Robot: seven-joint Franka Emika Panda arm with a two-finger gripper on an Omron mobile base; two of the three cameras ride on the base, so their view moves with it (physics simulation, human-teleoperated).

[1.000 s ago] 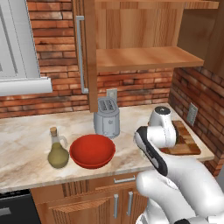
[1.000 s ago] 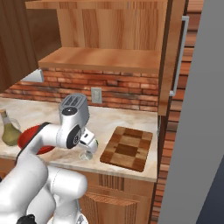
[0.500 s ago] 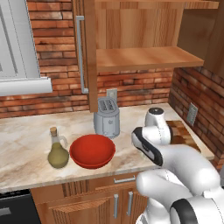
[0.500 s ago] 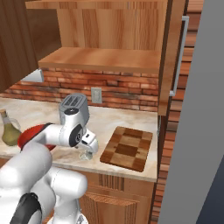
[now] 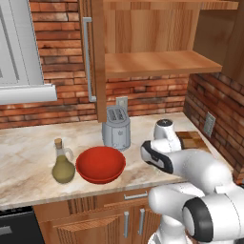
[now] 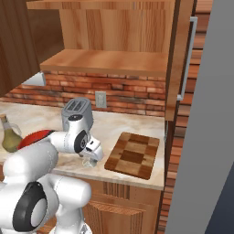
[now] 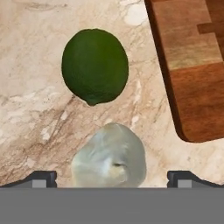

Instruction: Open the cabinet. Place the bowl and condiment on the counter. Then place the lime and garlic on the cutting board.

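The cabinet (image 5: 157, 43) hangs open above the counter (image 5: 28, 157), where the bowl (image 5: 100, 164) and condiment (image 5: 62, 163) stand, while the wide-open gripper (image 7: 112, 177) hovers over the garlic (image 7: 109, 159) and lime (image 7: 95, 65) beside the cutting board (image 6: 133, 154).

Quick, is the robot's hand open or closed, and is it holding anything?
Gripper: open and holding nothing; its fingers stand wide on either side of the garlic on the counter.
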